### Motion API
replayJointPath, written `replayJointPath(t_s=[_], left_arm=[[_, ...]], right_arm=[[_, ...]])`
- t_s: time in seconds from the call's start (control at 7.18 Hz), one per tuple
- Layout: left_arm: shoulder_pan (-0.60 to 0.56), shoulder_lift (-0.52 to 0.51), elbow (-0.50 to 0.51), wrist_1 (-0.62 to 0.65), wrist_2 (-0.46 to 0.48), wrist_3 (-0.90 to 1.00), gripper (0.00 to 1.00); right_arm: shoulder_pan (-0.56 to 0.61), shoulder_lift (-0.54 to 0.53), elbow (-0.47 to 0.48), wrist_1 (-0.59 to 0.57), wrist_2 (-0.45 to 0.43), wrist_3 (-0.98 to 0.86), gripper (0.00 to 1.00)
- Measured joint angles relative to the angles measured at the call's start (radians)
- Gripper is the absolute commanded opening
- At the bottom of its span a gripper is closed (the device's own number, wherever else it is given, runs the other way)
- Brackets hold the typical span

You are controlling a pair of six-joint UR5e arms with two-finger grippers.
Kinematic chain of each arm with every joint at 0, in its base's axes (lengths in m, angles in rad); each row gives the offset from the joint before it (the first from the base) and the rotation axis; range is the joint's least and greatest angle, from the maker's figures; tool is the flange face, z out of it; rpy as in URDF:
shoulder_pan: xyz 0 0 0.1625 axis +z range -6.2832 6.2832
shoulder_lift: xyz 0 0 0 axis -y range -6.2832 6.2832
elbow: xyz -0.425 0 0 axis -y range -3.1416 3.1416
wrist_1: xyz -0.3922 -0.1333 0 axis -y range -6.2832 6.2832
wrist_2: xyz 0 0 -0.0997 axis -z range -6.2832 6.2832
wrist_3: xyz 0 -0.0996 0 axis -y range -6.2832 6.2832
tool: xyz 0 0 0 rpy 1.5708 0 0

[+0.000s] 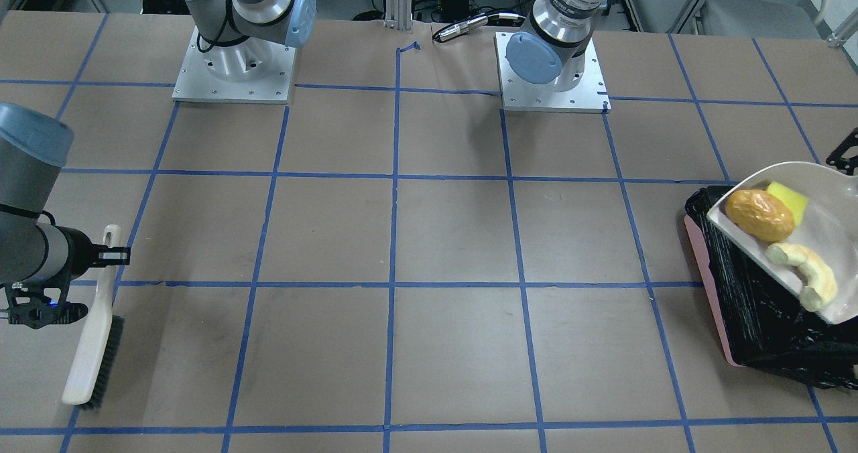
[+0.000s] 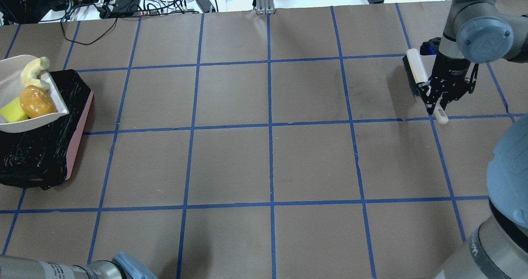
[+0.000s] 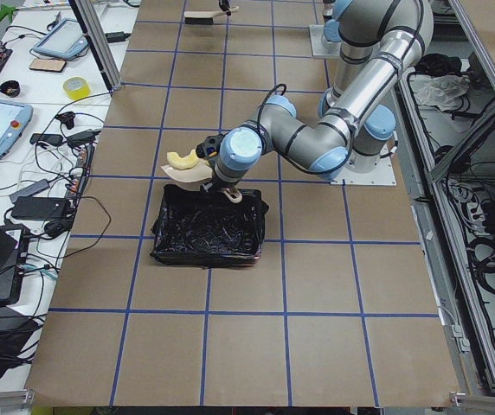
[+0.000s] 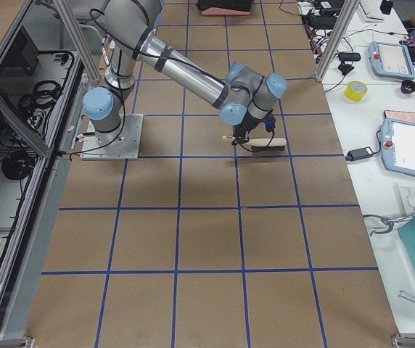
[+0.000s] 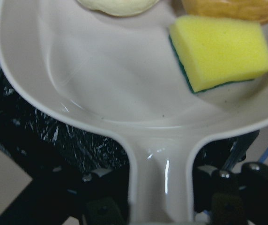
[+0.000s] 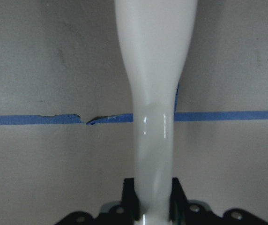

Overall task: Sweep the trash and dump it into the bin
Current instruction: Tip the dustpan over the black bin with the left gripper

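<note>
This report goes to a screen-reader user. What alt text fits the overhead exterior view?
At far left a pale dustpan carrying three trash pieces is over the black-lined pink bin; at far right the right gripper holds a brush by its handle.

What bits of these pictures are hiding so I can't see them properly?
Inside of the bin: front and overhead views, the dustpan covers part, the rest is too dark.
Orange lump: left wrist view, cut by the top edge.
Brush bristles: right wrist view, outside the frame; only the handle shows.
Left gripper: front view, mostly cut off by the right edge.
</note>
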Motion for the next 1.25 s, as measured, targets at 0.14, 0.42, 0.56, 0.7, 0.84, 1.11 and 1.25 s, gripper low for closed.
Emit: replayJointPath(t_s=[0.14,0.42,0.56,0.7,0.84,1.11,1.25], left_arm=[[0.033,-0.006,0.023,-0.003,0.041,0.003,0.0],[0.056,-0.013,0.069,-0.002,0.18,0.005,0.0],[0.055,-0.016,0.101,-0.001,0.29,0.006,0.0],[0.041,-0.018,0.126,0.002,0.389,0.008,0.0],[0.006,-0.025,0.142,0.022,0.479,0.011,0.0],[-0.116,-0.05,0.157,0.096,0.674,0.038,0.0],[-0.188,-0.062,0.161,0.125,0.767,0.049,0.0]], right_arm=[[0.0,0.007,0.0,0.0,-0.001,0.001,0.0],[-0.001,0.018,0.0,0.003,0.001,-0.005,0.0],[-0.001,0.021,0.0,0.003,0.002,-0.007,0.37],[-0.001,0.022,0.0,0.003,0.003,-0.008,0.5],[-0.001,0.022,0.0,0.002,0.002,-0.009,0.58],[-0.001,0.022,-0.001,0.001,0.0,-0.01,0.63],[-0.001,0.021,-0.001,0.001,-0.001,-0.009,0.66]])
